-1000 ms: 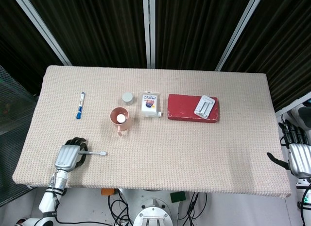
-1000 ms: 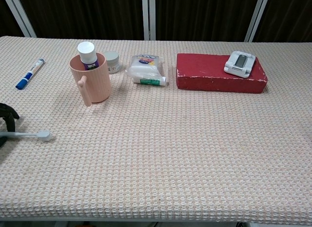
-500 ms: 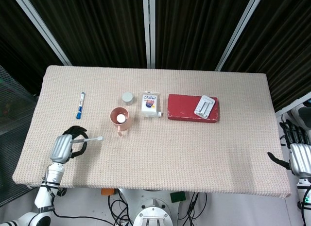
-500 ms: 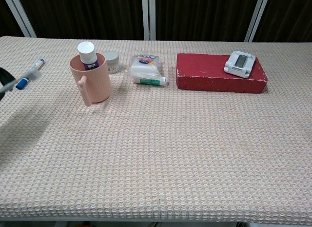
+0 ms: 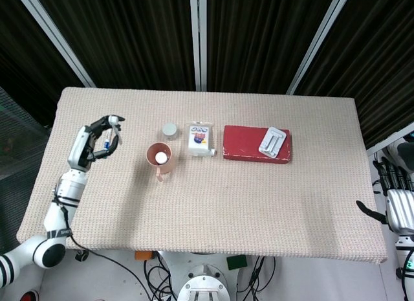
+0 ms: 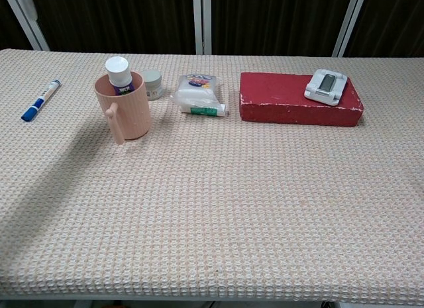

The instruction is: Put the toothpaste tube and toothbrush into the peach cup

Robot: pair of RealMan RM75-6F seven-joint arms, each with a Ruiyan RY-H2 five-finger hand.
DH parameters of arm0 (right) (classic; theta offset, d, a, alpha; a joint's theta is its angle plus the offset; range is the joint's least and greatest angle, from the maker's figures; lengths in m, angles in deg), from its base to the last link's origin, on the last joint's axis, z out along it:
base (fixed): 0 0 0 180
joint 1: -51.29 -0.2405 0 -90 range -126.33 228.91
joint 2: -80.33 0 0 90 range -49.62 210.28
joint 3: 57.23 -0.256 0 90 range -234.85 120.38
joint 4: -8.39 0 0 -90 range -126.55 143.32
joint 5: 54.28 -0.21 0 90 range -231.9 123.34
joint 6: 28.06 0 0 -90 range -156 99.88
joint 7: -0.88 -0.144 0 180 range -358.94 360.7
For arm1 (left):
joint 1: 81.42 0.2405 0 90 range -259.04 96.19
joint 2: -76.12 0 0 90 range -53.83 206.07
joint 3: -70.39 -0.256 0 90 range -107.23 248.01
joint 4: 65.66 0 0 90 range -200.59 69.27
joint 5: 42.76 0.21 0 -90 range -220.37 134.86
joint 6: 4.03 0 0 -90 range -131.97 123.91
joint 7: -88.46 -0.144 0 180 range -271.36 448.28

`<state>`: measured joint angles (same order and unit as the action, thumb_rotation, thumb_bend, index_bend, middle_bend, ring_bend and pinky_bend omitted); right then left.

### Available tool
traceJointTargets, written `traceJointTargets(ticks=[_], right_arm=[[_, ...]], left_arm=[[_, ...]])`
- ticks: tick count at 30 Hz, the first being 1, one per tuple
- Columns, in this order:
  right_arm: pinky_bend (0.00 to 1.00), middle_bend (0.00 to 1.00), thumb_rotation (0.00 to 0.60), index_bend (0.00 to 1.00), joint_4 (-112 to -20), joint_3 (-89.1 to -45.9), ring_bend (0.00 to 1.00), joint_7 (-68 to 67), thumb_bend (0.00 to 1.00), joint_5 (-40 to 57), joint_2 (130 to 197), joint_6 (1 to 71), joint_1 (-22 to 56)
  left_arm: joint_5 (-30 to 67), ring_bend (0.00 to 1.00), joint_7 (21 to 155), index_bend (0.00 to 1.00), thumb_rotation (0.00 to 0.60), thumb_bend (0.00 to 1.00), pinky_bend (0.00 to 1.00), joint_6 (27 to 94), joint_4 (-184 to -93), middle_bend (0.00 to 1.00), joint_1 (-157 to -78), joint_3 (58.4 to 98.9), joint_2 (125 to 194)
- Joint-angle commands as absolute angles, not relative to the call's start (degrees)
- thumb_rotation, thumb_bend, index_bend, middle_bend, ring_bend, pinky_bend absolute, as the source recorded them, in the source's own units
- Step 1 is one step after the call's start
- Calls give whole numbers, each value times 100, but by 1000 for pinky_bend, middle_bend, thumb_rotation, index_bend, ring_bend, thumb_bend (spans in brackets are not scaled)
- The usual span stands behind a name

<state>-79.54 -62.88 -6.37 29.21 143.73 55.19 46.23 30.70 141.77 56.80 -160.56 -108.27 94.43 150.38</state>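
Observation:
The peach cup point(image 5: 149, 155) point(image 6: 129, 116) stands left of the table's middle. The toothpaste tube point(image 6: 117, 68) stands upright inside it, its white cap point(image 5: 160, 157) showing from above. My left hand point(image 5: 92, 143) is raised over the table's left side, well left of the cup. It grips the toothbrush, whose white end point(image 5: 117, 120) sticks out past the fingers. This hand is outside the chest view. My right hand point(image 5: 396, 208) hangs off the table's right edge, fingers apart and holding nothing.
A blue marker point(image 6: 40, 100) lies at the left, below my raised left hand in the head view. A small round jar point(image 5: 169, 129) and a white packet point(image 5: 199, 139) sit behind the cup. A red box point(image 5: 249, 144) carries a white device point(image 5: 273, 142).
My left hand has lifted the toothbrush off the table near the front left edge and carried it up and toward the back, over the marker. The right hand has stayed still.

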Motion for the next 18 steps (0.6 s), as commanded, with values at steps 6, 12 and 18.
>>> traceJointTargets(ticks=[6,12,18], right_arm=[[0,0,600,0,-7955,-6318,0,-620,385,2848,14365,5426,4573],[0,0,600,0,-7892,-6319,0,-670,385,2821,14375,5421,4581],[0,0,600,0,-7800,-6310,0,-756,385,2793,14413,5421,4604]], left_arm=[[2805,167,14902,640,600,447,241,4774,-15087,279,-11647,9522,15829],[2933,167,15206,640,600,447,238,4568,-14574,278,-11815,9291,16263],[3080,166,15382,638,600,443,238,4544,-14314,278,-11888,9148,16499]])
